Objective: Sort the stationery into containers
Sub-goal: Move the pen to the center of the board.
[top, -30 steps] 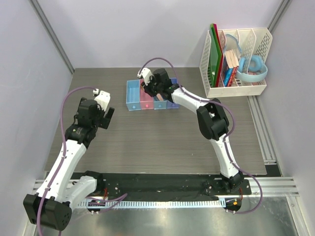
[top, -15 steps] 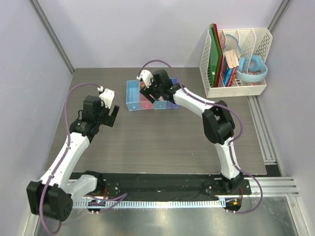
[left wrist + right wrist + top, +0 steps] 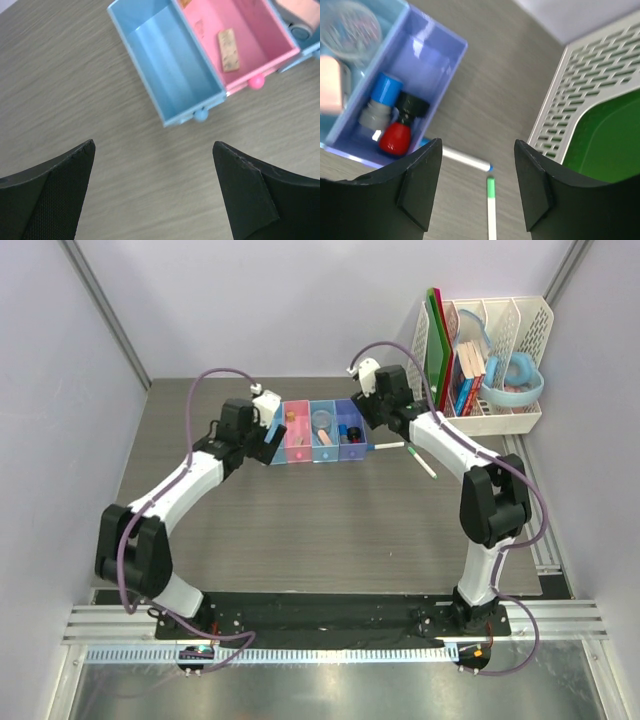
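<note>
Both arms swung over. Top view: left fingers (image 3: 266,435) beside row of four joined translucent bins (image 3: 322,452), right fingers (image 3: 367,412) past its violet end, nr two white pens (image 3: 425,462) on bench (image 3: 300,530). Left wrist: wide, empty. Right wrist: partly open, empty; centre over green-tipped pen (image 3: 492,214) mid-barrel before closing.

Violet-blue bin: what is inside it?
In the violet-blue bin lie a blue-capped cylinder and a red-black piece, side by side. The right gripper's finger covers one corner, so anything there is unseen.
</note>
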`<action>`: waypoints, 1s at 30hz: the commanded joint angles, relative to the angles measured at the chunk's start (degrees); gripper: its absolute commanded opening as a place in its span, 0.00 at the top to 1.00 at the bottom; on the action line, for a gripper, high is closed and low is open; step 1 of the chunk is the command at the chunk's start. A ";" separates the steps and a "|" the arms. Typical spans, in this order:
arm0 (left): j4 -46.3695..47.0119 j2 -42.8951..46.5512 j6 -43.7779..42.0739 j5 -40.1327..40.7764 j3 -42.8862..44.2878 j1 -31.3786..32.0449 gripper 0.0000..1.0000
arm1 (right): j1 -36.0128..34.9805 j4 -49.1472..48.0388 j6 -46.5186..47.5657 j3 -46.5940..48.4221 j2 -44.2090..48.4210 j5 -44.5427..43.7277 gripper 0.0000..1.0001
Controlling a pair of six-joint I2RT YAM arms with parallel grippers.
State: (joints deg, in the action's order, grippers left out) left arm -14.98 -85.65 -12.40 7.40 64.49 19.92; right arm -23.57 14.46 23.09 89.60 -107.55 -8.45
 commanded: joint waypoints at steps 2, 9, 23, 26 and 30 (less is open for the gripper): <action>6.28 -7.94 -0.60 1.13 7.22 2.49 0.00 | 0.10 0.31 -1.56 -1.54 -1.08 -2.62 0.36; 8.12 -11.83 -0.16 0.34 8.38 2.58 0.00 | 4.06 9.18 11.07 2.86 -5.21 1.94 0.28; 11.12 -4.98 -0.08 0.42 -0.50 2.58 0.00 | 11.36 24.91 30.07 14.19 -14.87 17.57 0.24; 10.15 -2.43 -0.34 0.77 -1.64 2.58 0.00 | 11.97 25.27 31.30 15.16 -16.81 19.34 0.24; 9.36 0.39 -1.57 2.09 -3.92 2.66 0.00 | 12.15 25.44 33.76 14.37 -17.87 21.36 0.24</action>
State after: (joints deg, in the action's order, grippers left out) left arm -7.09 -89.71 -12.69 7.92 62.24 22.70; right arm -11.77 38.26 52.45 102.54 -125.16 8.91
